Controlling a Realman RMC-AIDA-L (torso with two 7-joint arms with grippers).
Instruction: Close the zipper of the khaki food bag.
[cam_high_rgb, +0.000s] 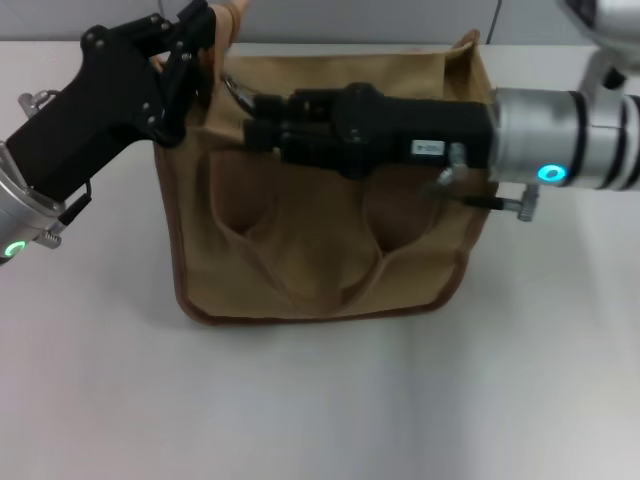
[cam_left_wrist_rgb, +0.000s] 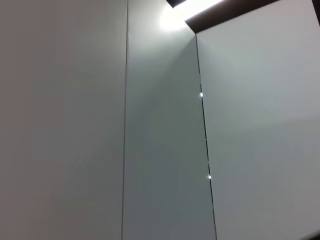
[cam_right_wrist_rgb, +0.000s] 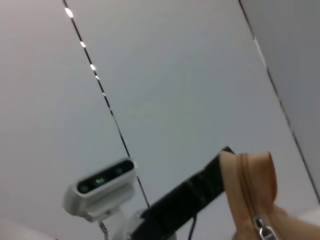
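The khaki food bag (cam_high_rgb: 320, 250) stands on the white table, front pocket and a loop handle facing me. My left gripper (cam_high_rgb: 205, 40) is at the bag's far left top corner, shut on the khaki end strip of the zipper (cam_right_wrist_rgb: 245, 185). My right gripper (cam_high_rgb: 248, 118) reaches across the bag's top from the right and is opening at the silver pull tab (cam_high_rgb: 236, 92), close to the left gripper. The pull tab also shows in the right wrist view (cam_right_wrist_rgb: 263, 230). The right arm hides most of the zipper line. The left wrist view shows only wall panels.
The white table (cam_high_rgb: 320, 400) spreads around the bag on all sides. A grey panelled wall (cam_left_wrist_rgb: 160, 150) stands behind. The left arm's wrist camera (cam_right_wrist_rgb: 100, 187) shows in the right wrist view.
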